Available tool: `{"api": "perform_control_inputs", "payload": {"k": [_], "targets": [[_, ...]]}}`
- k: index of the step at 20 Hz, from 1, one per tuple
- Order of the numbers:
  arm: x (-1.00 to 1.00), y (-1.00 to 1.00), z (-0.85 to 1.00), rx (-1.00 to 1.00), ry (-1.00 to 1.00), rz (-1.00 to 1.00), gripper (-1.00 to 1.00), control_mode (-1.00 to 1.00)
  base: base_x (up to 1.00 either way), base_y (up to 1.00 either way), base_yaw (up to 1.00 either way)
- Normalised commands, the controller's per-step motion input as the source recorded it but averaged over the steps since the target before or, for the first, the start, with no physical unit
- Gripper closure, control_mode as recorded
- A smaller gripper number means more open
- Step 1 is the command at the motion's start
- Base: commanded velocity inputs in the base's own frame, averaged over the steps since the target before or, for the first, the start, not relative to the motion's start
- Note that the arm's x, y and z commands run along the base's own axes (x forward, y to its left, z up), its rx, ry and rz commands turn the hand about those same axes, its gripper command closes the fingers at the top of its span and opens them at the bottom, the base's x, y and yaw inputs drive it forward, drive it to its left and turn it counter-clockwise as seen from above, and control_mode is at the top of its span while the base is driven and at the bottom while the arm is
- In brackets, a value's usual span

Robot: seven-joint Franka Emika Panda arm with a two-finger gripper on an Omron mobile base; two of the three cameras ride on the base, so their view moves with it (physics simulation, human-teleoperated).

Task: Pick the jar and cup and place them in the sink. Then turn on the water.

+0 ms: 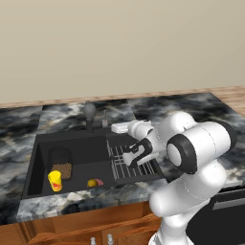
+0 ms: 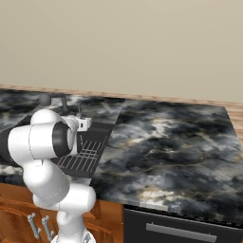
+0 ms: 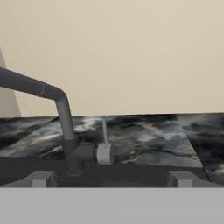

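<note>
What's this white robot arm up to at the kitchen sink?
It is reaching toward the faucet at the black sink to run the water. The brown jar and the yellow cup already sit in the basin. The arm's hand hangs open and empty over the wire rack, facing the dark faucet and its small lever. No water is running yet, so turning the tap on is probably next.
</note>
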Motion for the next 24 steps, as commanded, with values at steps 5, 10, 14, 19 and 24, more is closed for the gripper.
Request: {"api": "perform_control_inputs", "payload": {"k": [5,10,14,19,24], "targets": [[0.02,0.0,-0.17,0.0,-0.05,0.0,-1.0,-1.0,0.0,0.0,0.0],[0.03,0.0,-0.13,0.0,-0.06,0.0,-1.0,-1.0,0.0,0.0,0.0],[0.07,0.01,-0.14,0.0,-0.08,0.0,-1.0,-1.0,0.0,0.0,0.0],[0.09,0.02,-0.24,0.0,-0.09,0.0,-1.0,-1.0,0.0,0.0,0.0],[0.08,0.03,-0.28,0.0,-0.13,0.0,-1.0,-1.0,0.0,0.0,0.0]]}}
